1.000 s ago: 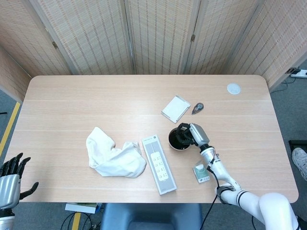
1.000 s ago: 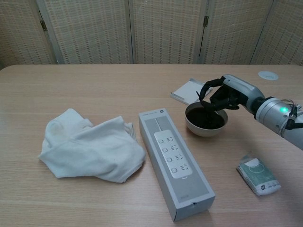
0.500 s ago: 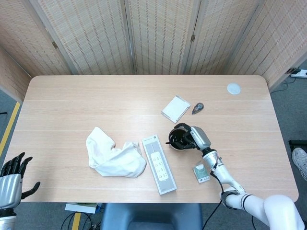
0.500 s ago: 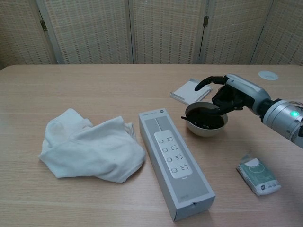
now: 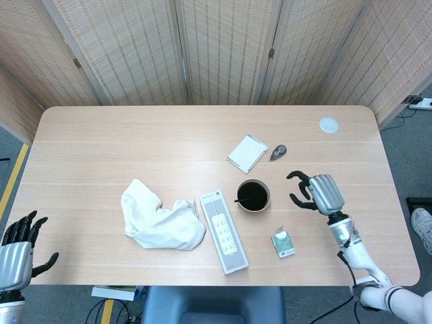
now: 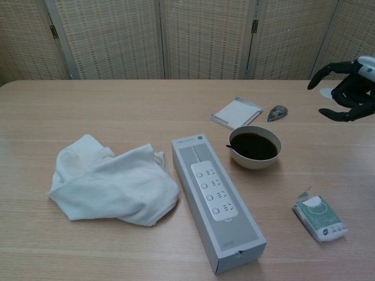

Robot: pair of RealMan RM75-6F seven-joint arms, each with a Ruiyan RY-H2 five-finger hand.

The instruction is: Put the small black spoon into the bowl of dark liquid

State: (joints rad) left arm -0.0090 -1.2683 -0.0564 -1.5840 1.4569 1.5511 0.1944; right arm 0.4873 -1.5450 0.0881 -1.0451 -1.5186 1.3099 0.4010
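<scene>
The white bowl [image 5: 254,206] [image 6: 253,162] of dark liquid stands right of the centre of the table. The small black spoon [image 5: 238,200] [image 6: 230,147] lies in it, its handle sticking out over the left rim. My right hand [image 5: 317,193] [image 6: 347,91] hovers to the right of the bowl, well apart from it, fingers spread and holding nothing. At the bottom left corner of the head view my left hand [image 5: 19,243] is over the table's front left corner, fingers spread and empty.
A long white power-strip box [image 5: 224,231] [image 6: 217,200] lies left of the bowl, a crumpled white cloth [image 5: 160,219] [image 6: 111,182] further left. A small packet [image 5: 283,243] [image 6: 319,216] sits in front of the bowl, a white pad [image 5: 246,152] [image 6: 235,112] and a small grey object [image 5: 277,152] [image 6: 277,112] behind it.
My right hand let go of the spoon over the bowl, opened, and drew back to the right and up. The spoon now rests in the bowl.
</scene>
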